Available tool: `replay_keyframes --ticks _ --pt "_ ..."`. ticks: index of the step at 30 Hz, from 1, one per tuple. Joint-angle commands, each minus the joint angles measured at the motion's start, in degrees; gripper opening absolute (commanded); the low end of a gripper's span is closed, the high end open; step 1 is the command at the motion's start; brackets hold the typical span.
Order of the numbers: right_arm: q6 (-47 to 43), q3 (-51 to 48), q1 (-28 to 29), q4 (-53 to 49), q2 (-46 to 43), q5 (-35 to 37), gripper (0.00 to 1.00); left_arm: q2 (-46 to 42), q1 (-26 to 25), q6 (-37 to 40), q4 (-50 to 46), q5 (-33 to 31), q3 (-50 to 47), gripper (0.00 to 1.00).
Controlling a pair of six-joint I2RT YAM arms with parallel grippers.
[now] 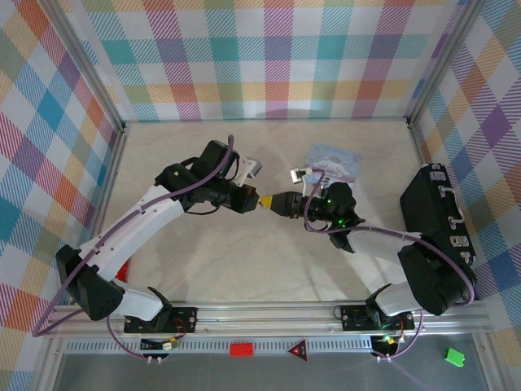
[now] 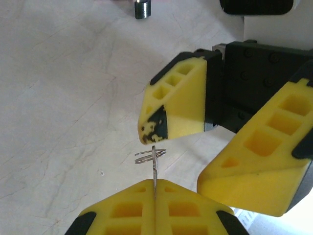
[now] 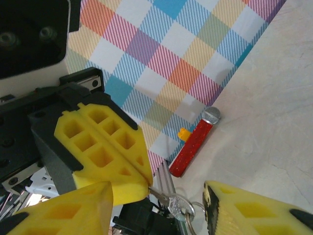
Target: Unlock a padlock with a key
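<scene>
Top external view: the left gripper (image 1: pixel 262 201) and the right gripper (image 1: pixel 277 202) meet tip to tip over the middle of the table (image 1: pixel 244 265); jaw state cannot be read at this range. The padlock (image 1: pixel 298 174), a tiny silver-and-black piece, lies just beside the pale blue packet (image 1: pixel 334 159), to the right of both grippers and touched by neither. Left wrist view: the left gripper (image 2: pixel 154 185) has its jaws together, clamped on the blade of the key (image 2: pixel 154 171), a thin flat metal strip with a wire split ring at its free end. The right gripper (image 2: pixel 176 159) has its jaws apart on either side of that ring, with no contact evident. The pads are yellow moulded blocks with open square cells, one tip scuffed black. A small silver cylinder sits at the top edge on the pale, mottled surface. Right wrist view: the bright key (image 3: pixel 173 203) projects from the left gripper (image 3: pixel 144 183) between the parted right gripper (image 3: pixel 159 196) pads; a red stick (image 3: pixel 193 147) lies by the plaid wall. Assessment: the key is secured, but the padlock is unheld and nothing is inserted, so the unlocking itself remains outstanding.
</scene>
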Motion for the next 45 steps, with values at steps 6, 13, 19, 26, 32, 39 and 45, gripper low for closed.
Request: replay_keyframes --ticks 6,13,19,26,32,39,45 --pt "1.0 0.4 0.3 5.2 0.1 -3.1 0.43 -2.5 -0.2 -1.7 3.5 2.3 -0.7 0.00" --pt "2.2 0.8 0.3 7.1 0.7 -3.9 0.33 -3.0 0.6 -2.0 3.7 3.7 -1.2 0.00" --pt "2.7 0.9 -0.2 7.4 0.5 -3.5 0.23 -3.3 1.1 -2.1 3.6 3.8 -1.5 0.00" --pt "3.8 0.9 -1.0 7.9 0.7 -3.5 0.04 -3.0 2.3 -2.4 3.9 4.2 -2.1 0.00" --pt "4.0 1.6 -1.1 6.0 0.4 -3.2 0.00 -2.1 2.8 -3.1 4.5 4.3 -2.1 0.03" --pt "-6.3 4.6 -3.5 -27.6 -8.9 9.0 0.00 -5.0 3.7 -6.2 6.9 -4.0 -4.5 0.54" --pt "-22.8 14.0 -3.9 -74.3 -20.3 39.5 0.00 -7.5 6.2 -15.3 17.6 -7.8 -11.0 0.76"
